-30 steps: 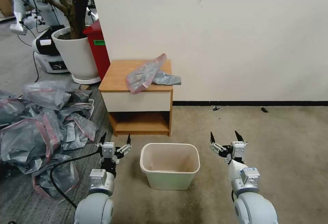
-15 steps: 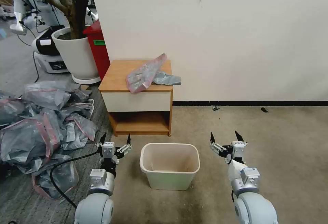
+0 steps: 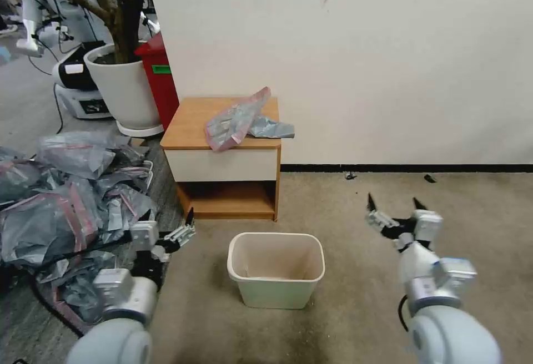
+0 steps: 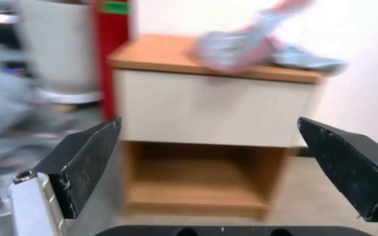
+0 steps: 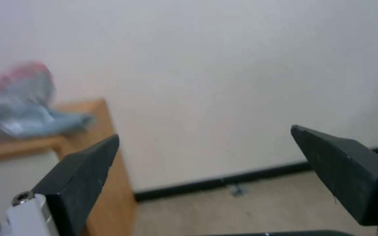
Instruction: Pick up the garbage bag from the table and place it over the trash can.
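Here the garbage bag (image 3: 239,118) lies crumpled on the table (image 3: 189,125), no writing legible.

Grey garbage bag (image 3: 236,120) — pink-banded; cream trash can (image 3: 276,270).

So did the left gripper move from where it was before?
Yes. The left gripper, open, has swung out to the robot's left, away from the trash can and toward the heap of bags. The can itself stayed put.
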